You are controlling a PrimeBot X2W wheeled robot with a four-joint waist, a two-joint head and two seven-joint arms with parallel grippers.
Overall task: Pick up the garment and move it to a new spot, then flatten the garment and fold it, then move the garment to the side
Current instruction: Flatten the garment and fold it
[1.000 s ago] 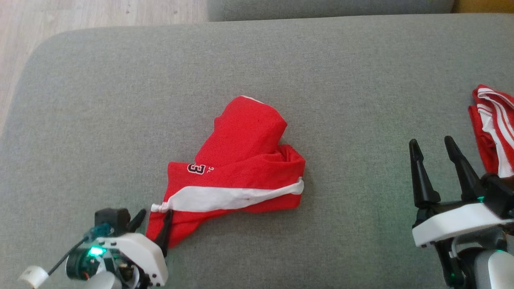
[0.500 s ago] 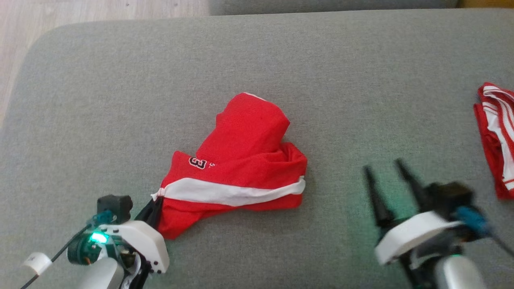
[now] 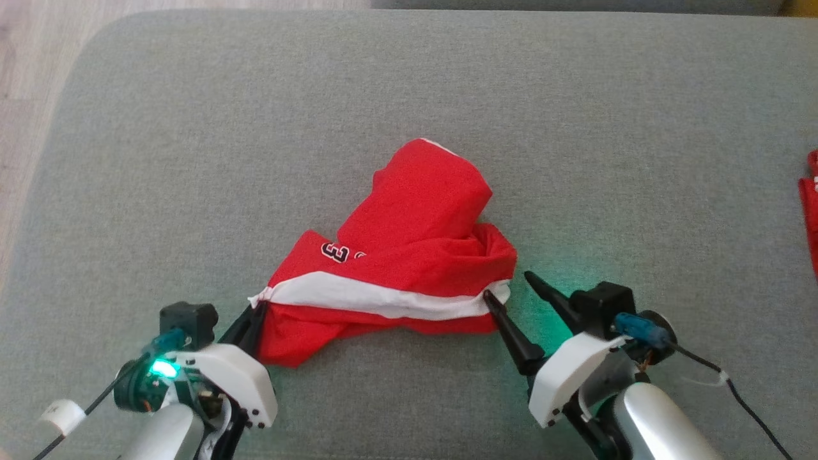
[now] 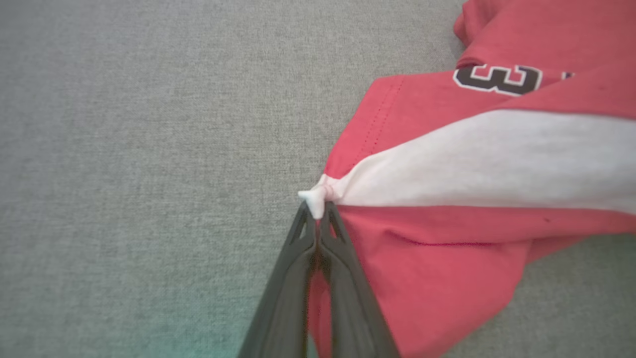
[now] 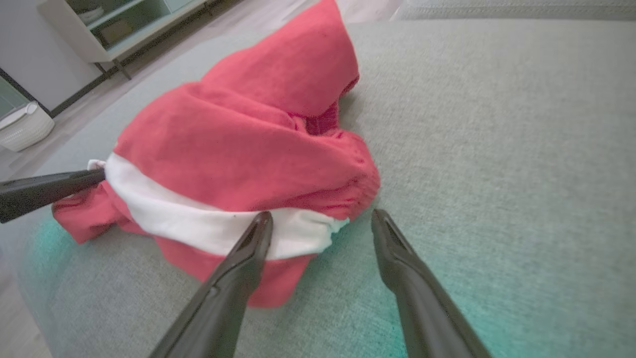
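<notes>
Two end effectors are working at the near side of the garment [image 3: 409, 255]. The left end effector [image 4: 316, 214] is pinching, its fingers pressed together on the bunched tip of the garment's white band [image 3: 383, 300]. The right end effector [image 3: 509, 285] is standing with its fingers spread apart and is holding nothing. One of its fingertips is touching the other end of that band, and the other is poised just beside it over bare upholstery.

The garment is lying crumpled in a heap about midway between the left and right edges of the grey sofa cushion [image 3: 192, 160], nearer its front edge than its back. A red-and-white cloth [image 3: 810, 211] is showing at the cushion's right edge, well apart.

As I judge it, the task is only beginning. One end is being gripped and the second grip is not yet made. Lifting, moving, flattening, folding and setting aside are all waiting.
</notes>
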